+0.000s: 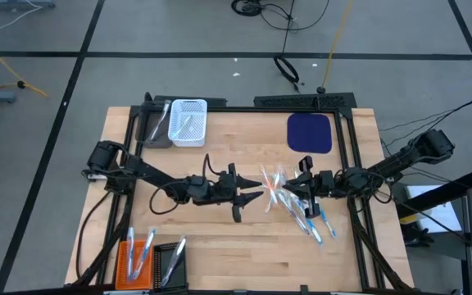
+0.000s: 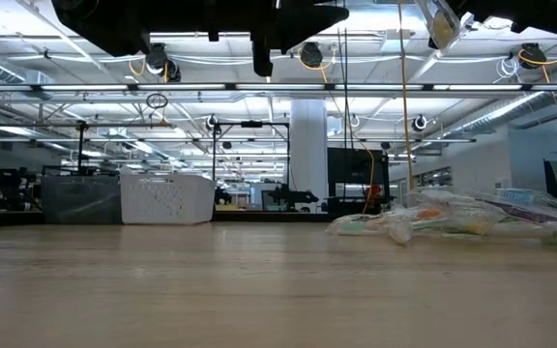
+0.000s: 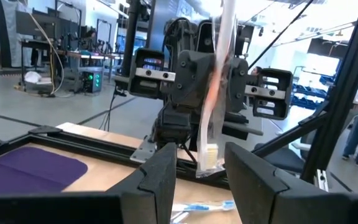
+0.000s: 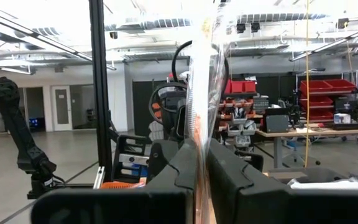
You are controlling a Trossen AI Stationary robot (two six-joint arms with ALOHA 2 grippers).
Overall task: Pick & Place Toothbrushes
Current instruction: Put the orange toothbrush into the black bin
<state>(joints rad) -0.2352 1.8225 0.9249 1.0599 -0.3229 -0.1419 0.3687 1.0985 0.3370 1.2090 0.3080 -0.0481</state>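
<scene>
Spreading across the middle of the high view, the wooden worktop [image 1: 220, 246] had a black frame [image 1: 244, 107] running along its far edge and down both sides. Bare wood lay open along the near edge between the front corners and between the two arms at the centre. A purple mat [image 1: 310, 133] sat near the far right corner, a white basket [image 1: 188, 122] near the far left with a grey one [image 1: 156, 127] just beside it, and an orange basket [image 1: 136, 262] and a dark one [image 1: 169, 265] at the near left corner, several of them with toothbrushes inside.

The loose toothbrushes [image 1: 297, 205] lay in a heap right of centre, wrapped in clear packets, blue handles pointing toward the near right.

The right pincer [image 1: 300, 187] hung over that heap, above the worktop, its fingers [image 4: 185, 168] closed tight on a clear-wrapped toothbrush [image 4: 202, 87] that stood upright between them. In the left wrist view the same packet [image 3: 215, 93] hung down in front of the right arm's wrist.

The left pincer [image 1: 256, 195] pointed at it from just beside, lifted off the wood, its fingers [image 3: 160, 177] parted about halfway with nothing between them, the hanging packet's lower end showing beyond the gap.
</scene>
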